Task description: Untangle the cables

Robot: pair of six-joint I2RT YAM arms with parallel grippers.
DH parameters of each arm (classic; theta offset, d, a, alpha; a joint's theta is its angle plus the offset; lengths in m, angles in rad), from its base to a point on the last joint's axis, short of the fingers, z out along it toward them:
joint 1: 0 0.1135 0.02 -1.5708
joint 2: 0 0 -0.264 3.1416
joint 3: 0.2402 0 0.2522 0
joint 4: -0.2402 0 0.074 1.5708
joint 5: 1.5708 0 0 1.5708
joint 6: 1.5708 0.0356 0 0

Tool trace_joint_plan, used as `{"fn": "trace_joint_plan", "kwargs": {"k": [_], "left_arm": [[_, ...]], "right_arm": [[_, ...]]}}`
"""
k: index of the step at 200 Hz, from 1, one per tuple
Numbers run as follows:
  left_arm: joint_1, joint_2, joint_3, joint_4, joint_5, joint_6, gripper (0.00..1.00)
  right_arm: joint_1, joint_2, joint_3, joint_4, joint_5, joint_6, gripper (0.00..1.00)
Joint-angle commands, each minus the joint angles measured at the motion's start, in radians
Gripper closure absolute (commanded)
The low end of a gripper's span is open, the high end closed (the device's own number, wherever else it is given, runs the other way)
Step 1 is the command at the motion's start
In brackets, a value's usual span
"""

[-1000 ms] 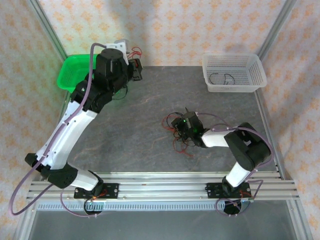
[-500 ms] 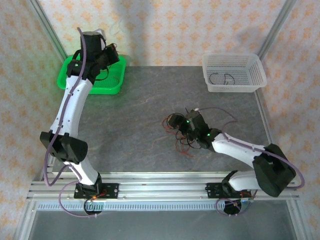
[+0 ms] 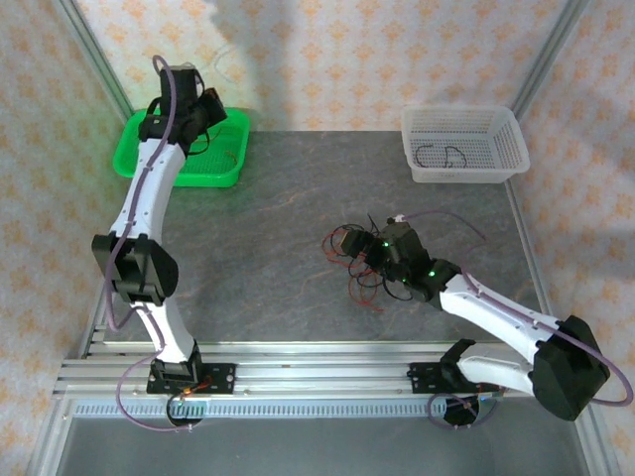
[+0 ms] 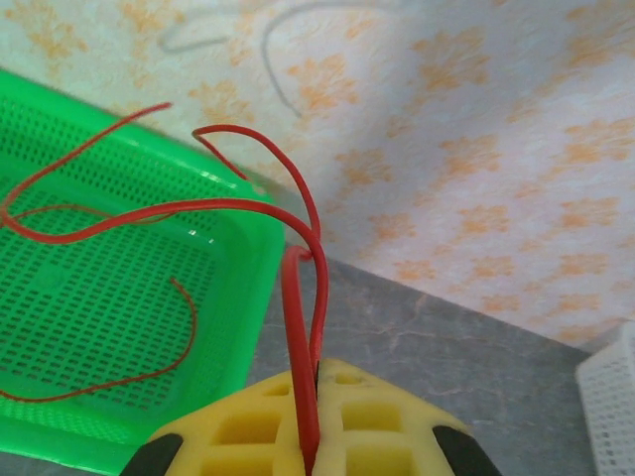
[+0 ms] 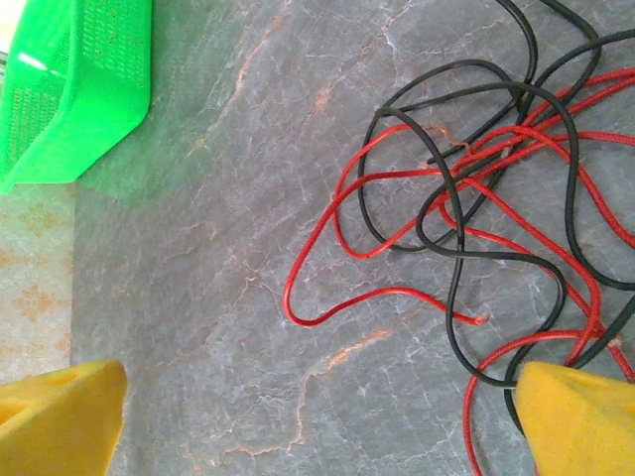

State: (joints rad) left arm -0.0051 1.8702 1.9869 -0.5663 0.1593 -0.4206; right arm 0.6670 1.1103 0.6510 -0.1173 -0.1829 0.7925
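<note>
One red cable (image 4: 303,327), clamped in the left gripper (image 4: 310,428), seems due for the tray (image 4: 260,297); right gripper (image 5: 317,416) gapes over tangle (image 5: 466,183)

This looks like a robotics lab test bench: a left arm (image 3: 144,203) and a right arm (image 3: 496,314) are bolted to a metal rail (image 3: 327,372) at the near edge of a grey table (image 3: 278,228). Metal posts (image 3: 96,59) and patterned backdrop sheets (image 3: 347,59) enclose the table's other sides.
</note>
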Motion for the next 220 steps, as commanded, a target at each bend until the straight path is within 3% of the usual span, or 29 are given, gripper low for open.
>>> {"fn": "trace_joint_plan", "kwargs": {"k": [1, 91, 201, 220], "left_arm": [[0.026, 0.031, 0.029, 0.019, -0.093, 0.002, 1.0], [0.09, 0.19, -0.02, 0.075, -0.199, 0.001, 1.0], [0.09, 0.359, -0.113, 0.172, -0.004, -0.07, 1.0], [0.09, 0.366, -0.1, 0.168, 0.024, -0.078, 0.84]], "right_arm": [[0.005, -0.028, 0.025, -0.041, 0.009, -0.022, 0.0], [0.005, -0.078, -0.025, -0.065, 0.027, 0.008, 0.0], [0.005, -0.066, -0.012, -0.101, 0.054, 0.008, 0.0], [0.005, -0.052, -0.001, -0.102, 0.053, 0.005, 0.0]]}}
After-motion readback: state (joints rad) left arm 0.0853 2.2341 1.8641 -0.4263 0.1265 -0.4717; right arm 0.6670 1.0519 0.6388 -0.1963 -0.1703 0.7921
